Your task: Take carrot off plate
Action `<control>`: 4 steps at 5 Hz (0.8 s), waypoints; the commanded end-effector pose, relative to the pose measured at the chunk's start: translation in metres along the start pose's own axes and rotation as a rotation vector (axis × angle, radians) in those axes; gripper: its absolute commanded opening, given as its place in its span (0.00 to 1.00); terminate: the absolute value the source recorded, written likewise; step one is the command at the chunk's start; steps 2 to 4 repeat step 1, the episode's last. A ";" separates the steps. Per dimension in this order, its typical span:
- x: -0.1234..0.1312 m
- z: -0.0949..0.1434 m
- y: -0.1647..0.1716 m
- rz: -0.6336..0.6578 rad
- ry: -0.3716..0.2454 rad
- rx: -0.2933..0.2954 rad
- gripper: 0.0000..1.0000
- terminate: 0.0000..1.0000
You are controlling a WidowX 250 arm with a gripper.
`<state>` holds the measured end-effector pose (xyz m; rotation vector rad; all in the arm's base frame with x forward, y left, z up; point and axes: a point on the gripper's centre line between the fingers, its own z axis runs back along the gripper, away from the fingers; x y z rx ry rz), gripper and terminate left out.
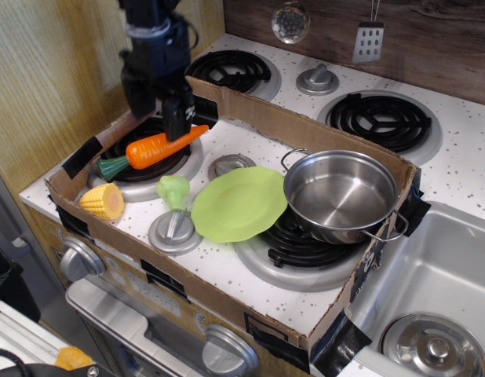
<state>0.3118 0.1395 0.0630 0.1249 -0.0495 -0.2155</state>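
I am hovering my gripper (173, 118), apparently open and empty, above the carrot (152, 148) lying left of the plate (238, 203); it could roll off the burner (148, 161).

Even, bright indoor light falls from above, and the view is sharp except for motion blur on the gripper and arm. The steel pot (340, 194) throws back soft white glare along its rim and inner wall. Beneath the gripper (165, 118) a faint shadow lies on the burner beside the carrot (152, 149). The lime-green plate (238, 204) looks evenly lit. Lower-left corner falls dim.
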 end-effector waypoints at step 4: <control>0.022 0.044 -0.003 0.024 -0.007 0.095 1.00 1.00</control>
